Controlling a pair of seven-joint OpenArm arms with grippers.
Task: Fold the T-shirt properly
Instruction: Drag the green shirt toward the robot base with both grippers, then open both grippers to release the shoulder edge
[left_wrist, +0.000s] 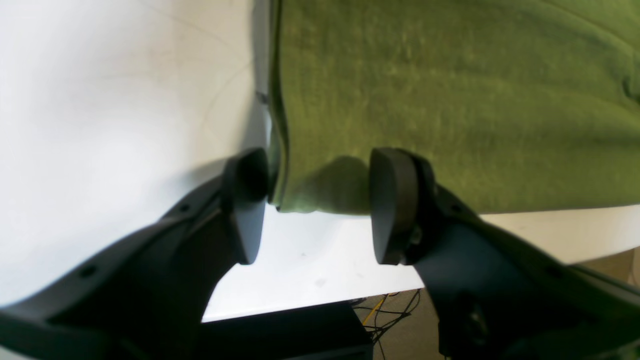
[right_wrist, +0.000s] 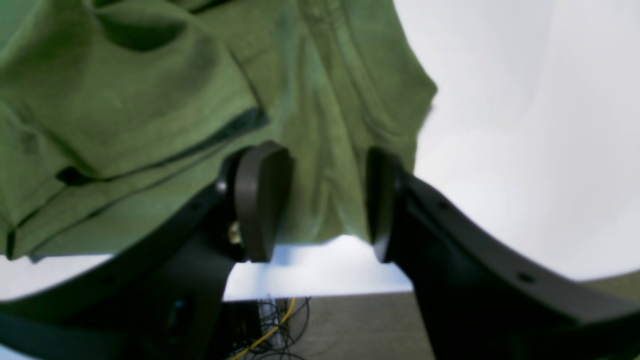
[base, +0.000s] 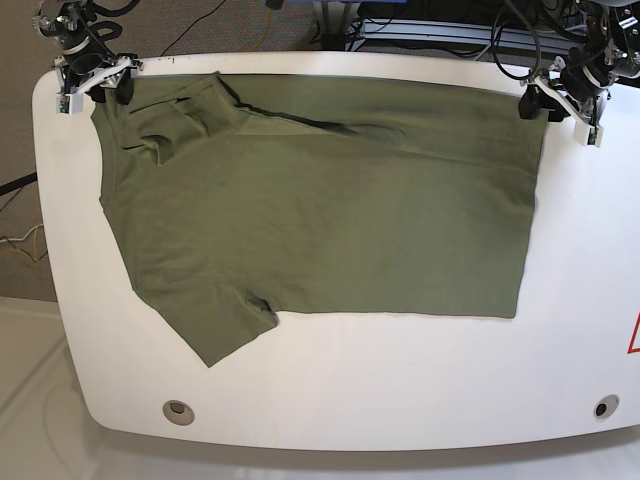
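The olive-green T-shirt (base: 320, 200) lies flat on the white table (base: 330, 400), its far side doubled over along the table's far edge and one sleeve (base: 215, 325) pointing toward the near left. My left gripper (left_wrist: 320, 205) stands open at the shirt's far right corner (left_wrist: 300, 195); the cloth lies loose between the spread fingers (left_wrist: 395, 205). In the base view this left gripper (base: 545, 100) sits at the far right. My right gripper (right_wrist: 320, 210) is open too, astride the T-shirt (right_wrist: 325, 150) at its far left corner, and the base view shows the right gripper (base: 100, 85) there.
Both grippers hover right at the table's far edge (right_wrist: 310, 285), with floor and cables (right_wrist: 265, 330) beyond it. A dark box (left_wrist: 300, 330) sits below that edge. Two round holes (base: 179, 409) (base: 600, 408) mark the near corners of the table.
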